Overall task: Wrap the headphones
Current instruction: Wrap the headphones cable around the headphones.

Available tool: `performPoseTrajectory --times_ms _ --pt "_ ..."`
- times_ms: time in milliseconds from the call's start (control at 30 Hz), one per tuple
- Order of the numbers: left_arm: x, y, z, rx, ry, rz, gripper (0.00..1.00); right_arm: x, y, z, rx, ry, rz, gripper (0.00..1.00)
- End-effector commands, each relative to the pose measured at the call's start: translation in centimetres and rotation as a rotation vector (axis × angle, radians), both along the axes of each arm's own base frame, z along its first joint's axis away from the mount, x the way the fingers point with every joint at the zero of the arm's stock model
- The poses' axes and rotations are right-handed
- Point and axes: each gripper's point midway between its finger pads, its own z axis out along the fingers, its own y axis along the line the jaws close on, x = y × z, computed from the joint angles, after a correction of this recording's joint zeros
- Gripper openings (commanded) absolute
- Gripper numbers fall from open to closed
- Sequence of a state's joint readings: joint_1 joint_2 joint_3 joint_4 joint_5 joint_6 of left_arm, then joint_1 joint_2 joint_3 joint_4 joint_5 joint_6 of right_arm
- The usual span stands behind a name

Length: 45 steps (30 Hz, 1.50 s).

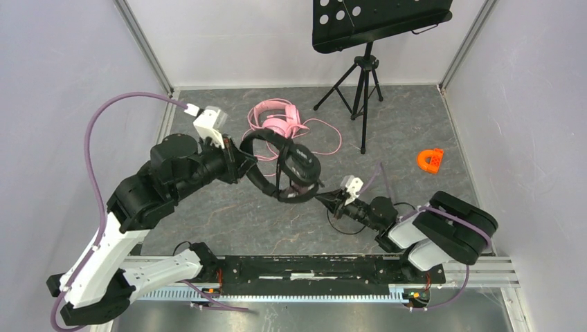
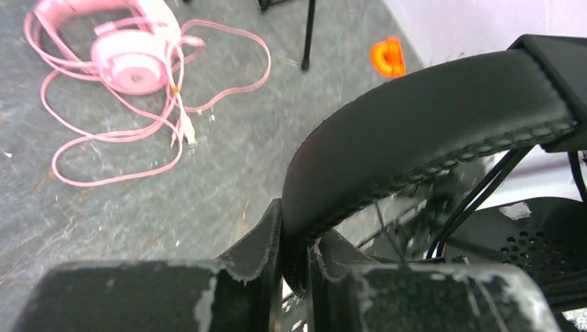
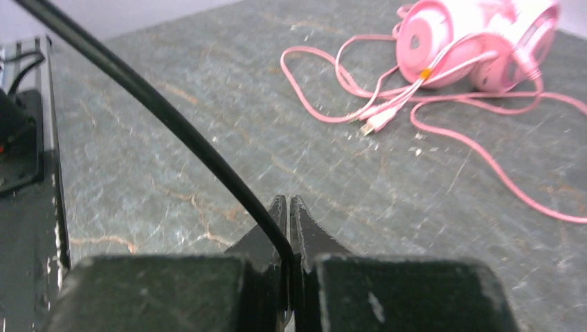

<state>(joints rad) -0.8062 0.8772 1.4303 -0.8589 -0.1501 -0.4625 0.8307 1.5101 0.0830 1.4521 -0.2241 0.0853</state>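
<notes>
Left gripper (image 2: pixel 294 238) clamped on headband of black headset (image 1: pixel 289 164), held over table (image 1: pixel 228 221) centre. Right gripper (image 3: pixel 287 207) jaws pinched together on thin black cable (image 3: pixel 173 121), just right of that headset. Pink headset (image 1: pixel 275 122) lies on table behind, pink cable (image 2: pixel 104 149) in loose loops around it.
</notes>
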Motion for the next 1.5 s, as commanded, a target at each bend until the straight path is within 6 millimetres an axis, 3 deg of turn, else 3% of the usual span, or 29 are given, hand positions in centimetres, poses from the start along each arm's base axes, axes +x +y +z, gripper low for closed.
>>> performPoseTrajectory --times_ms 0,267,567,800,1033,1467 --pt "-3.2 -1.5 -0.9 0.098 -0.015 -0.269 0.02 0.3 -0.8 5.2 0.163 -0.068 -0.004 0.00" --pt "-5.5 -3.6 -5.1 0.188 0.019 -0.522 0.02 2.6 -1.6 7.3 0.091 -0.119 -0.061 0.00" --pt "-2.4 -2.3 -8.4 0.408 -0.032 -0.469 0.02 3.8 -2.2 10.2 0.006 -0.119 -0.088 0.00" --pt "0.3 -1.2 -10.7 0.641 -0.132 -0.497 0.02 2.3 -1.2 12.1 -0.044 -0.034 0.016 0.00" --pt "3.4 0.4 -12.6 0.863 -0.169 -0.441 0.02 -0.8 -0.2 12.1 -0.028 0.079 0.168 0.00" --pt "6.7 2.2 -13.9 1.033 -0.193 -0.242 0.02 -3.8 0.4 13.8 0.086 0.162 0.301 0.00"
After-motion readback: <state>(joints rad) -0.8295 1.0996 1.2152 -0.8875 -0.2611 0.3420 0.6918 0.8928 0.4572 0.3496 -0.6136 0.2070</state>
